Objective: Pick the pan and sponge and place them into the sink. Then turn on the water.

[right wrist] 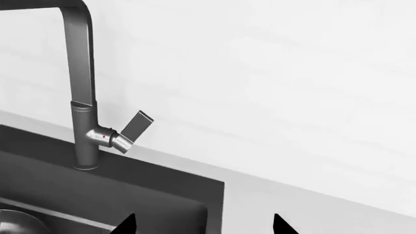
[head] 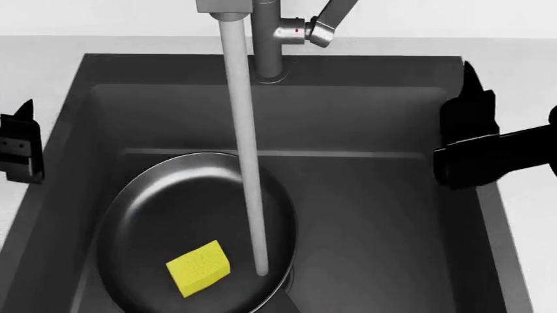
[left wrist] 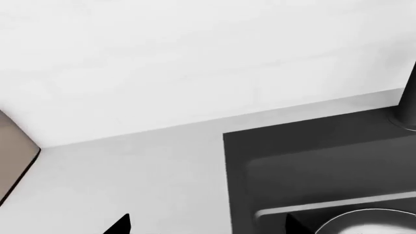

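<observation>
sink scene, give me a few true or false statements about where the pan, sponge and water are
1. The sponge lies inside the pan. True.
2. The pan sits on the counter beside the sink. False: it rests in the sink basin.
3. Water runs from the faucet down into the pan. True.
4. The right end effector grips the faucet lever. False: it hangs apart from the lever at the sink's right rim, holding nothing.
5. The stream lands on the sponge. False: it hits the pan beside the sponge.
</observation>
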